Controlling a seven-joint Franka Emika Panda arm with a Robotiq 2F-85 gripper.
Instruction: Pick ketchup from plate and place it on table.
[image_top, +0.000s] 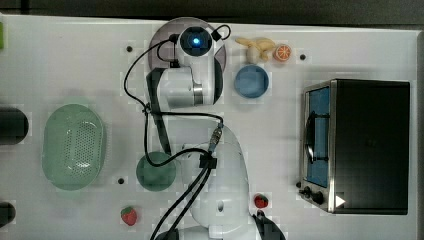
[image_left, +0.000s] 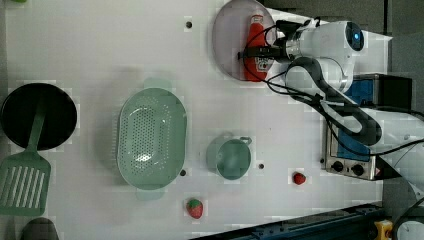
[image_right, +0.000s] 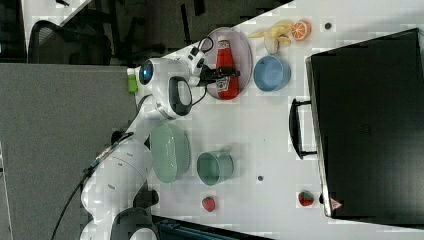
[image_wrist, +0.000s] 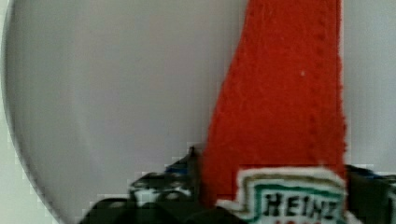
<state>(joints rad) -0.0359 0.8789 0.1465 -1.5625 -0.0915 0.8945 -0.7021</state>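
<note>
Wrist view, nearest: tool straddles the ketchup at its label, one dark finger on either side of the body; whether they press it yet, cannot tell. Bottle lies flat on the plate, cap toward the far rim.

Step in hand: the grasp.

Next, by my reading: clench firmly, lift clear, carry to bare bench.
</note>
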